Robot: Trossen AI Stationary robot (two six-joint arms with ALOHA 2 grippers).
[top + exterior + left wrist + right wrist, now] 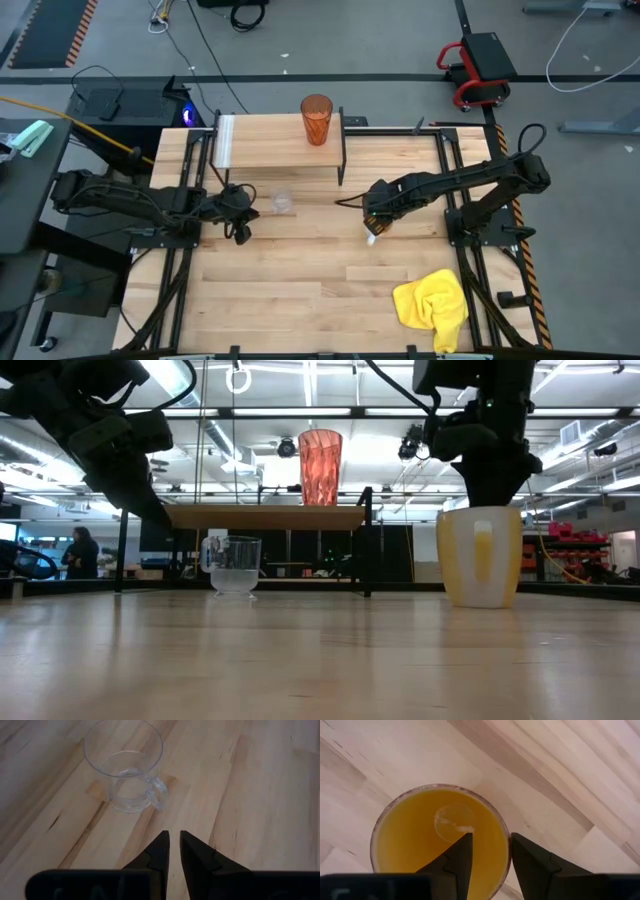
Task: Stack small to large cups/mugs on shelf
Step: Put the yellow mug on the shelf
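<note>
The left hand (174, 851) hangs just above the wooden desk (300, 290) with its two dark fingers nearly together and holding nothing, and the small clear glass cup with a little handle (125, 772) stands on the desk right in front of it, near the shelf. The right hand (489, 860) sits on top of the round orange mug with the pale handle (481, 556), one finger inside and one outside the rim, fingers apart around the wall. The tall see-through orange-red ribbed tumbler (316, 119) stands upright on the small light wood shelf with thin black legs (270, 143) at the far side, and a crumpled yellow cloth (434, 304) lies at the near right of the desk.
</note>
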